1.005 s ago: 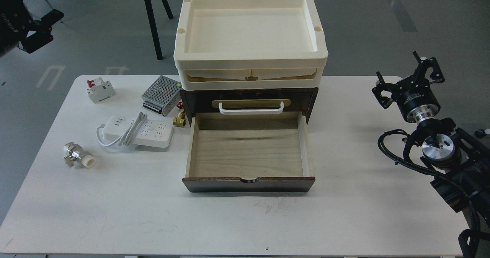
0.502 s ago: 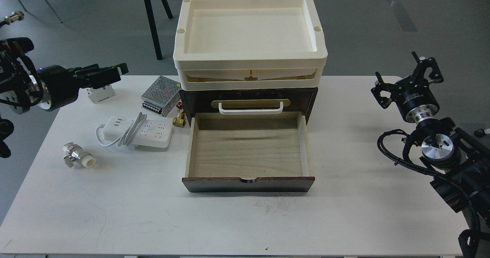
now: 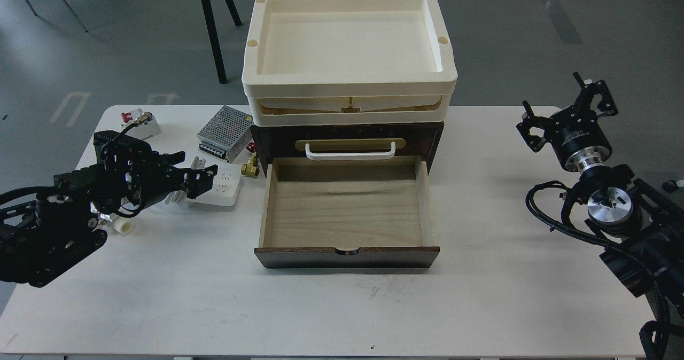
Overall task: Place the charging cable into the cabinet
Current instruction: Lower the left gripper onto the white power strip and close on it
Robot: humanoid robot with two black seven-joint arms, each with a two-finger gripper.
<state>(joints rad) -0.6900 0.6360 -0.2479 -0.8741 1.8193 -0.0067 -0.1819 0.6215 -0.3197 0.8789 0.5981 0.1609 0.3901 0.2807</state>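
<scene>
The charging cable is a white power strip [image 3: 224, 186] lying on the table left of the cabinet. My left arm covers most of it; only its right end and a bit of the cord [image 3: 196, 162] show. My left gripper [image 3: 195, 166] hovers over the strip's left part with its jaws apart; I cannot tell whether it touches the strip. The dark-brown cabinet [image 3: 347, 135] stands mid-table. Its lower drawer [image 3: 344, 210] is pulled out and empty, and the white handle [image 3: 350, 150] is on the shut drawer above. My right gripper [image 3: 566, 111] is open and empty at the table's right edge.
Stacked cream trays [image 3: 347, 90] sit on top of the cabinet. A silver perforated box [image 3: 224, 127], a small brass valve [image 3: 250, 167] and a white breaker with a red switch [image 3: 140, 120] lie behind the strip. A metal-and-white fitting [image 3: 122, 226] lies under my left arm.
My left arm has swung down from the upper left to over the power strip, now hiding most of it. The right arm, strip and drawer have barely moved.
</scene>
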